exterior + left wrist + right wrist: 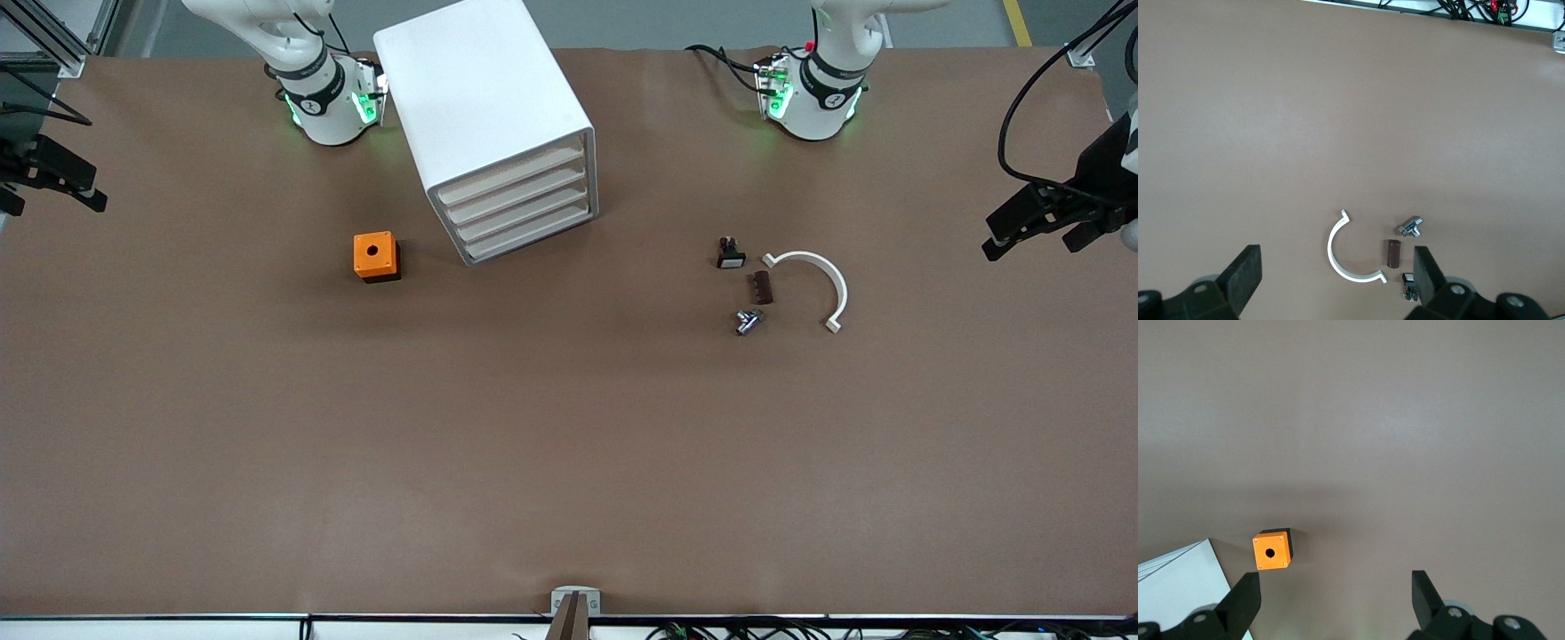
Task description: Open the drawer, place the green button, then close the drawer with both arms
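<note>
**Drawer shut, button on the open table, both grippers wide open**

The drawer is the lowest of four alike fronts in the white cabinet. It is pushed in, flush with the three fronts above it. The cabinet stands turned at an angle between the two arm bases, closer to the right arm's base.

The button lies on its side on the brown table, well apart from the cabinet, toward the left arm's end. It looks silver-grey from here (I cannot make out the colour of its cap). It is the member of a small group of parts that lies nearest to the front camera. Just beside it, farther from the camera, is a small brown block, and farther again a small black part with a white face. A white half-ring curves around the group on the side of the left arm's end; it touches none of the parts.

An orange box with a round hole in its top stands alone near the cabinet's lower corner, toward the right arm's end.

The left gripper hangs in the air over the left arm's end of the table, its jaws spread wide and holding nothing. The right gripper hangs over the right arm's end of the table, its jaws spread wide as well, and empty. Its wrist view looks down on the orange box and a corner of the cabinet.
</note>
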{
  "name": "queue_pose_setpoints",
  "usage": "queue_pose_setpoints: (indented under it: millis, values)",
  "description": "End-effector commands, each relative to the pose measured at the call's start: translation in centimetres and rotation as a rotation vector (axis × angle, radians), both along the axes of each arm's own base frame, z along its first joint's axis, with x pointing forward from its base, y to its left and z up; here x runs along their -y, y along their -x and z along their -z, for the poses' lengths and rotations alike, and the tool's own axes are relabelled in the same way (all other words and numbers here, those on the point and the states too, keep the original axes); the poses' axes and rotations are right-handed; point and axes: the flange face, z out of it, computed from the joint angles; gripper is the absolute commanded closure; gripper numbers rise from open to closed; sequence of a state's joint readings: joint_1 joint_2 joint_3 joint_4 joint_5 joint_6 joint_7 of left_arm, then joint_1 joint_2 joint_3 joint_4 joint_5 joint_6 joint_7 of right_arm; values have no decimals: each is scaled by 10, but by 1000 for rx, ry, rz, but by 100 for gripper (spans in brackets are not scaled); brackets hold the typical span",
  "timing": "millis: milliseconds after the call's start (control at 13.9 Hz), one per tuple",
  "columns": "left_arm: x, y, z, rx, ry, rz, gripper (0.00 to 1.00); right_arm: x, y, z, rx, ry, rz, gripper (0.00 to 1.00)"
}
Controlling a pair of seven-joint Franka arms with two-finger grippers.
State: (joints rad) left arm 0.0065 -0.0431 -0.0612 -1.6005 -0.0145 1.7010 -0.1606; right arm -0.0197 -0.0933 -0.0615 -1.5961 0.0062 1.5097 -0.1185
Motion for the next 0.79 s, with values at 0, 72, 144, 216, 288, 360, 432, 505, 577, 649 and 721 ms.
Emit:
queue_pose_setpoints:
  millis: [0, 72, 144, 216, 288, 360, 432, 505, 577, 649, 721]
  values:
    - [1, -1, -4, 2, -7, 5, 0, 2, 6, -4, 11, 9, 10, 0]
    - [1, -1, -4, 3, -8, 6, 0, 2, 6, -4, 11, 10, 9, 0]
    - [0, -2, -3, 1, -15, 17, 0, 2, 6, -4, 11, 10, 7, 0]
    - [0, -1, -4, 3, -13, 44, 0, 2, 6, -4, 11, 10, -2, 0]
    - [-1, -1, -4, 4, -16, 65, 0, 3, 6, -4, 11, 10, -4, 0]
    - [-1, -1, -3, 1, -16, 67, 0, 4, 6, -4, 11, 10, -2, 0]
    - [-1, -1, -3, 0, -16, 67, 0, 3, 6, -4, 11, 10, -4, 0]
    - [0, -2, -3, 1, -16, 68, 0, 2, 6, -3, 9, 9, -5, 0]
    - [0, -2, -2, -1, -16, 68, 0, 2, 6, -3, 8, 9, -7, 0]
    - [1, -2, -2, 0, -16, 70, 0, 1, 6, -3, 8, 9, -8, 0]
    - [1, -1, -4, 2, -16, 68, 0, 1, 6, -3, 5, 9, -8, 0]
